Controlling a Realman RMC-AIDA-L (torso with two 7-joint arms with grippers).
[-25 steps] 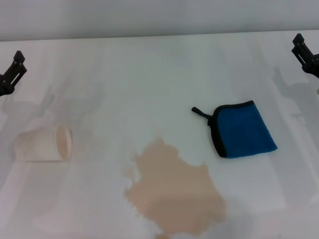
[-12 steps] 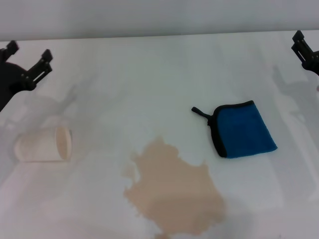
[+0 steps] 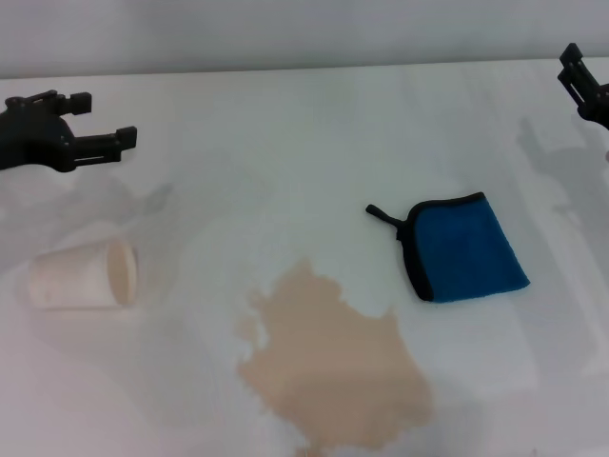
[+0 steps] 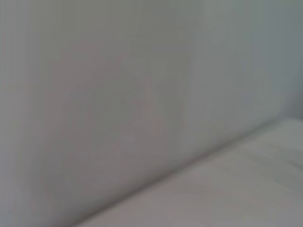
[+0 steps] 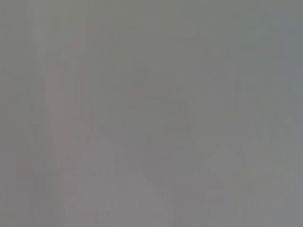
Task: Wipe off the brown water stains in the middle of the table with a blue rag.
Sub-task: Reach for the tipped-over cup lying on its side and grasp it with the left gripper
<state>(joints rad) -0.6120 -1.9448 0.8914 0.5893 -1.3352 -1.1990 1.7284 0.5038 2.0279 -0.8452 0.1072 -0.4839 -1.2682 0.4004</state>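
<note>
The brown water stains (image 3: 333,367) are one pale tan puddle on the white table (image 3: 285,162), at the front middle. The blue rag (image 3: 466,248) lies flat to the right of the puddle and a little behind it, with its black loop tab pointing left. My left gripper (image 3: 105,118) hovers open and empty at the far left, above and behind the cup and far from the rag. My right gripper (image 3: 582,90) shows only partly at the far right edge, behind the rag. Both wrist views show only blank pale surfaces.
A cream paper cup (image 3: 84,276) lies on its side at the left, its mouth facing right, just left of the puddle. A grey wall runs along the table's back edge.
My left gripper has moved in from the left edge toward the right and turned, so both fingers now point right. The right gripper has risen slightly; the rag, cup and puddle have not moved.
</note>
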